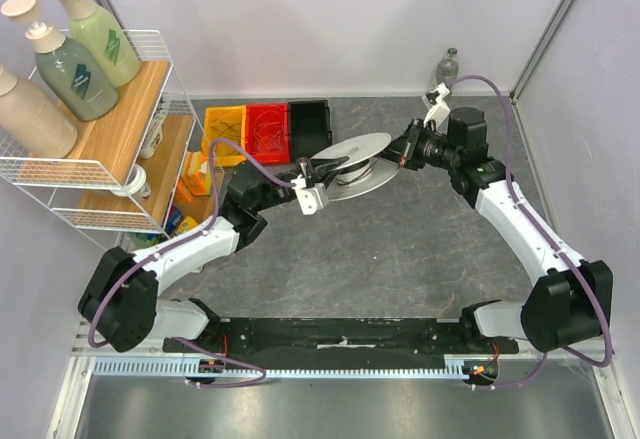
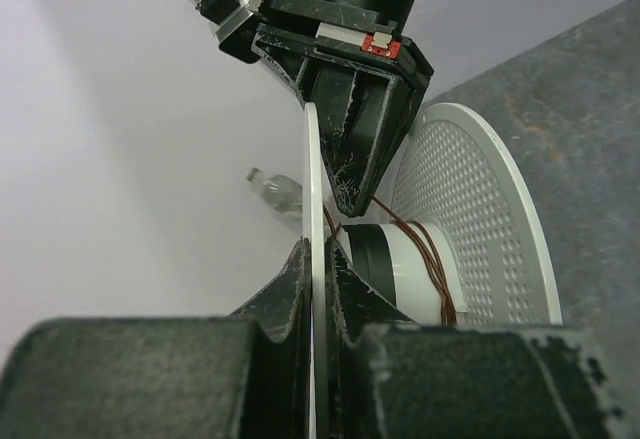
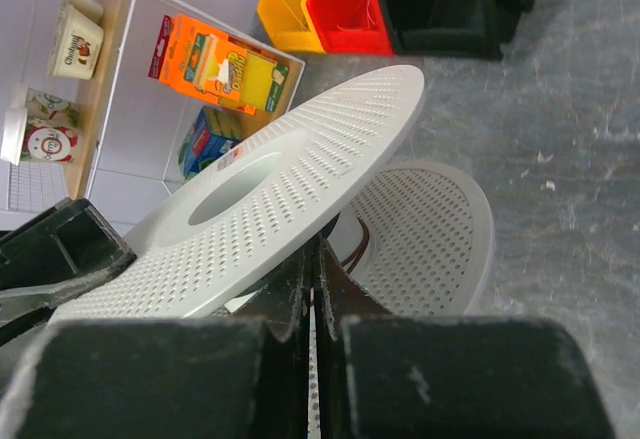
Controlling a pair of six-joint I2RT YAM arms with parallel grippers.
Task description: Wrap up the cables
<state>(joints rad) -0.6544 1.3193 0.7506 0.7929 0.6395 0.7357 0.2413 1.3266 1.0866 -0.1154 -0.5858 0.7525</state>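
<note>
**At mid-desk: spool pinched from 1 side**

Above the grey stone-patterned desk, a white perforated plastic spool hangs tilted between both arms. The left tool is clamped narrowly on its upper flange's rim; the right tool grips the wire between the flanges. A thin brown wire is wound around the spool's hub.

Pump bottles top a shelf beside bins.

Left hand pinches spool flange; cable on hub.
</note>
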